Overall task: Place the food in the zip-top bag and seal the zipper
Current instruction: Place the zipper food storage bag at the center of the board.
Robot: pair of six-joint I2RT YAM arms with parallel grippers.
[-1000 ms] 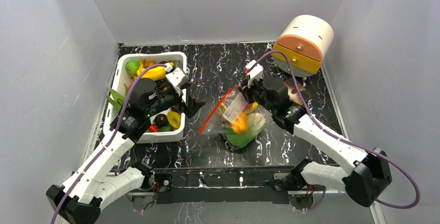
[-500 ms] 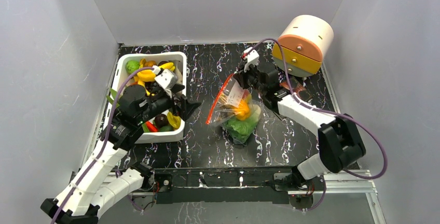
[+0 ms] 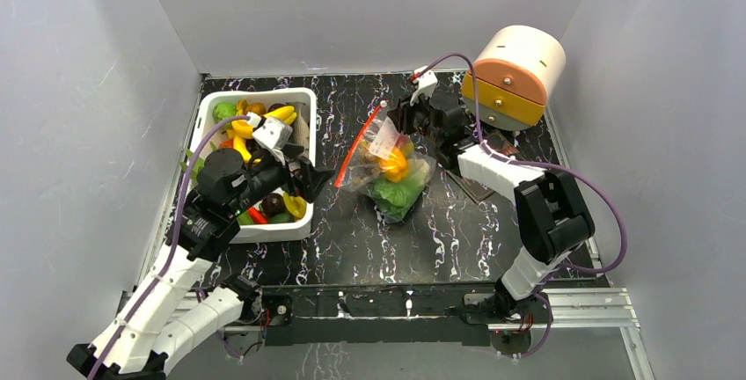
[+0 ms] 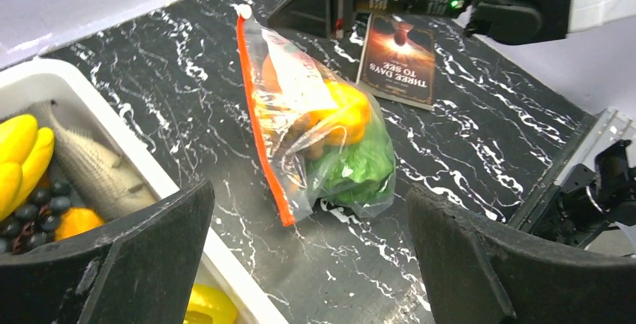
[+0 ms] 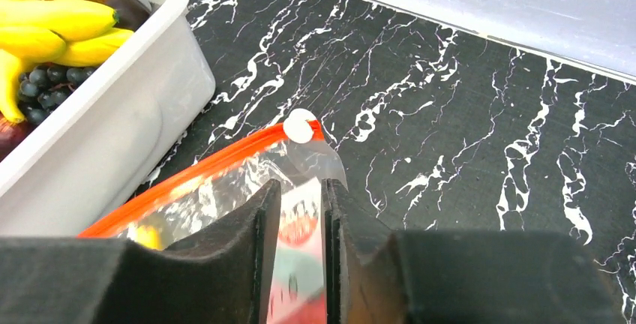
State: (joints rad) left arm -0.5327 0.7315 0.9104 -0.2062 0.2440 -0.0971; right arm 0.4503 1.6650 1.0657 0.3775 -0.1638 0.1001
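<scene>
Centrally, zip-top bag, right hand astride its edge

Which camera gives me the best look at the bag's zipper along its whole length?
Left wrist: the zipper runs in full view from white slider to far corner. Right wrist shows only the slider end, close, the rest behind its fingers. Top view shows a thin red line.

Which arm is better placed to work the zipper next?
Right. The right gripper has narrow jaws astride the zip-top bag corner, beside the zipper slider. The left gripper hangs wide open by the tub, apart from the bag.
</scene>
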